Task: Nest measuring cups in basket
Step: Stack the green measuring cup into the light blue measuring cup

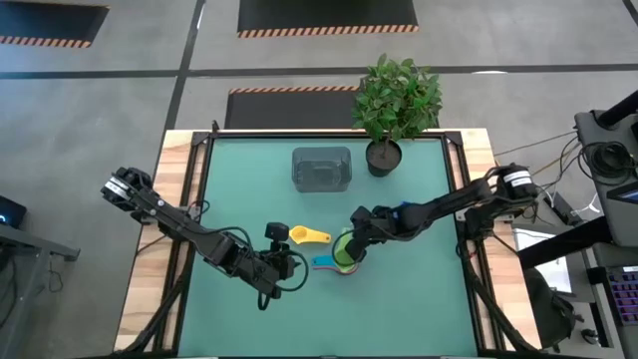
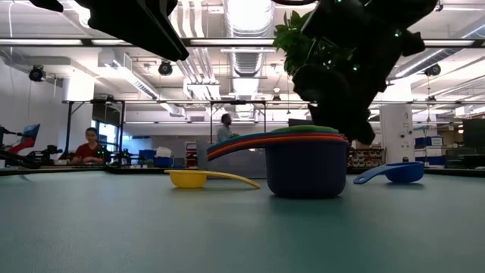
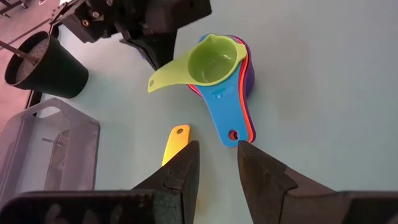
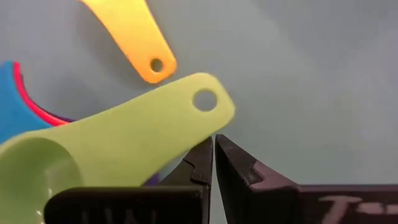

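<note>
Nearest in the low view, lower centre: a nested stack of measuring cups [image 2: 307, 163] on the teal surface [image 2: 227, 235]. Dark purple bowl at the bottom, with red, orange and green rims layered above it and the flat handles fanning to the left. From above, in the left wrist view: lime-green cup [image 3: 211, 61] on top with its handle angled toward the lower left, a blue cup [image 3: 225, 111] under it with a hole at the handle's end, then red and purple edges peeking out on the right.

Just left of the stack, low in the middle: a yellow cup [image 2: 189, 178] lying apart, small shallow bowl, long thin handle pointing toward the stack. To the right, a second blue cup [image 2: 394, 173] on its own, farther back.

Right gripper [image 1: 357, 239] directly at the stack, centre of the high view, fingers clenched together beside the green handle [image 4: 155, 134], nothing between them. Left gripper [image 1: 284, 264] lower left of the stack, fingers [image 3: 180, 174] a little parted and empty, aimed between the yellow handle and the blue handle.

Farther back, upper centre of the high view: the basket [image 1: 321, 168], translucent grey, rounded corners, holding no cups. Beside it on the right, a dark pot with a leafy plant [image 1: 394, 105].

Beyond the surface, a person [image 2: 89, 145] seated at far left.
</note>
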